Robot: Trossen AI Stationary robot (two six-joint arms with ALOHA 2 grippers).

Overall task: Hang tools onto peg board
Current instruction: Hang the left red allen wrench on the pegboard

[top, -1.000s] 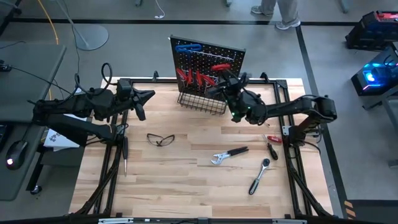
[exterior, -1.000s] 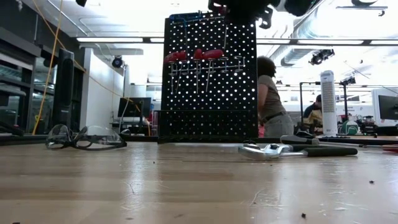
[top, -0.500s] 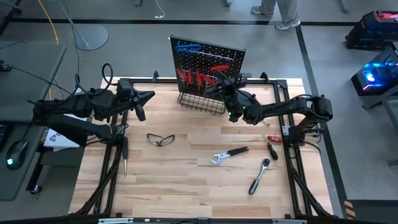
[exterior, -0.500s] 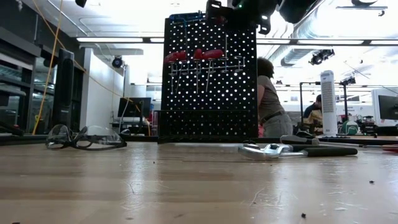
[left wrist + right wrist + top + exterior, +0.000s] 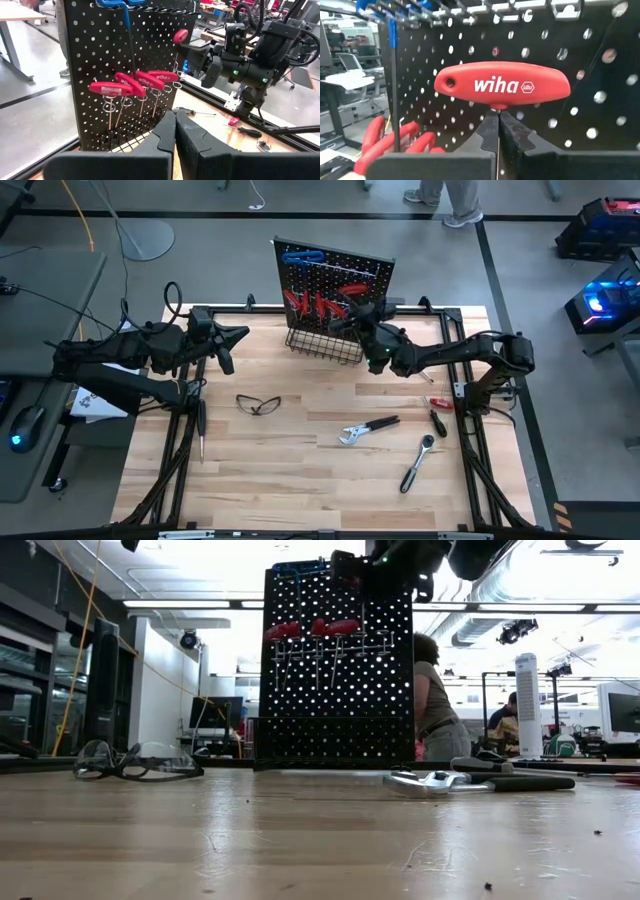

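Lettering "wiha" marks the red T-handle key (image 5: pixel 502 84) pinched in the right claw (image 5: pixel 497 125).

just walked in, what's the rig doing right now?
Hanging tools on the peg board. The right gripper is shut on the shaft of a red T-handle key, holding it up against the board's right side. Four red keys and a blue one already hang there. An adjustable wrench, a ratchet and a screwdriver lie on the table. The left gripper waits shut, off to the left.
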